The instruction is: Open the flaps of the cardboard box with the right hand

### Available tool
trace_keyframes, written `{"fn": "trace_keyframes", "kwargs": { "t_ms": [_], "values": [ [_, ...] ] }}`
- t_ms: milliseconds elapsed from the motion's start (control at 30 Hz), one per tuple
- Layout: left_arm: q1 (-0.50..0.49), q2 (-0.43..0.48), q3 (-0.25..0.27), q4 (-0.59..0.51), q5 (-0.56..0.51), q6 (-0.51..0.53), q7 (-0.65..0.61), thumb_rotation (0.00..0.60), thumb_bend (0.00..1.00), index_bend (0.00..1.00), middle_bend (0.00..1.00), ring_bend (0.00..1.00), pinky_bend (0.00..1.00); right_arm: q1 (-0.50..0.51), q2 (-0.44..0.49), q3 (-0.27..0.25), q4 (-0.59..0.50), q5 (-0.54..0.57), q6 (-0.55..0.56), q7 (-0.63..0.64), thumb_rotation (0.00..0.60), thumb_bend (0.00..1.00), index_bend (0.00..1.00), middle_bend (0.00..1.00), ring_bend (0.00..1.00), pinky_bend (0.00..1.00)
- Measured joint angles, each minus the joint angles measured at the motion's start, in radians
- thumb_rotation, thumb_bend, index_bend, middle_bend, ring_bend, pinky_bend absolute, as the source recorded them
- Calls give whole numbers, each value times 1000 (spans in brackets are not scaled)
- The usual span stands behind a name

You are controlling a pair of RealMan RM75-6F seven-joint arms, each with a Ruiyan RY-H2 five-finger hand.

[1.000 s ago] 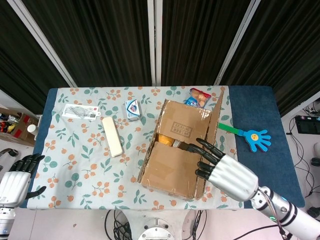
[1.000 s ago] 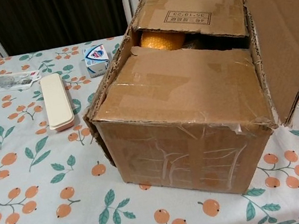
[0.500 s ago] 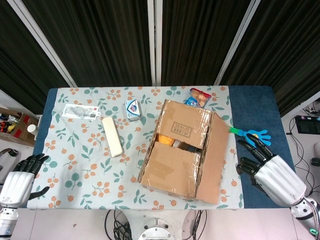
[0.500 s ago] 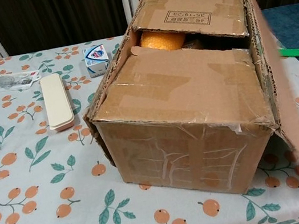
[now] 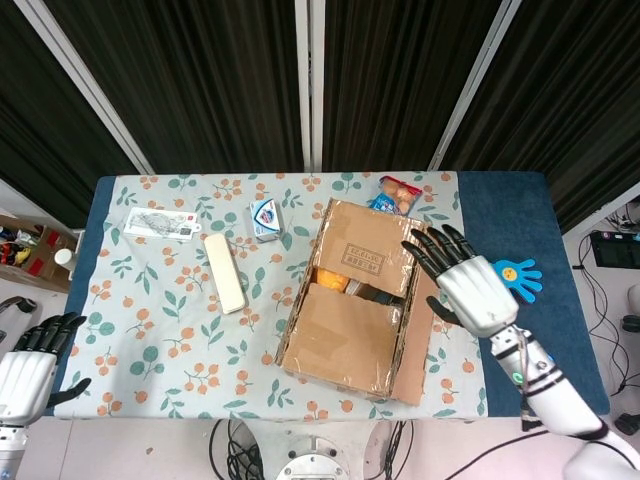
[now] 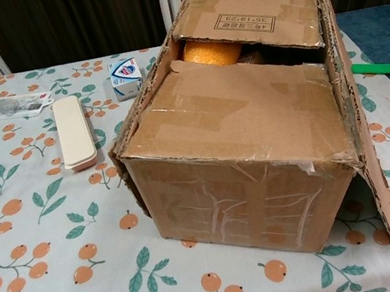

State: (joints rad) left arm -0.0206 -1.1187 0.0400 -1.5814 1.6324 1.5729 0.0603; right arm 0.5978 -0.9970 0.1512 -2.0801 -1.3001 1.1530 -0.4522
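A brown taped cardboard box sits near the middle of the surface, which is covered by a white cloth printed with orange fruit and green leaves. Its long right side flap hangs down outside the box's right wall. 2 shorter flaps still lie over the top: the near flap, streaked with clear tape, and the far flap, which carries a printed label. Between them a gap shows a round orange object inside.

The right hand, silver with black fingers, hovers at the box's right edge above the hanging flap, fingers spread apart and holding nothing; whether it touches the cardboard cannot be told. The left hand is low at the near left corner of the head view, off the cloth, fingers loosely apart and empty.

Left of the box lie a cream oblong case, a small blue and white carton and a flat clear packet. A colourful snack bag lies behind the box. A blue hand-shaped clapper with a green handle lies to the right.
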Motion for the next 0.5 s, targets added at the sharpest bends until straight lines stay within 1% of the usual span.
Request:
{"fn": "trace_keyframes", "kwargs": {
  "t_ms": [133,200,300,400,500],
  "values": [
    [4,3,1,14,1,6,-18,600,0,144,135,139,232,74,-200,38,39,144,3,-196,600,55,0,0,0,0],
    [5,4,1,19,2,6,-24,600,0,144,135,139,232,111,-297,56,69,206,16,-270,600,47,0,0,0,0],
    [5,4,-1,26,0,6,-33,600,0,144,135,139,232,161,-404,79,118,283,41,-353,600,46,0,0,0,0],
    [5,4,-3,31,-3,6,-40,600,0,144,135,139,232,199,-465,97,167,333,67,-404,600,55,0,0,0,0],
    [5,4,-5,36,-7,6,-46,600,0,144,135,139,232,215,-491,102,204,352,90,-439,600,72,0,0,0,0]
  ]
}}
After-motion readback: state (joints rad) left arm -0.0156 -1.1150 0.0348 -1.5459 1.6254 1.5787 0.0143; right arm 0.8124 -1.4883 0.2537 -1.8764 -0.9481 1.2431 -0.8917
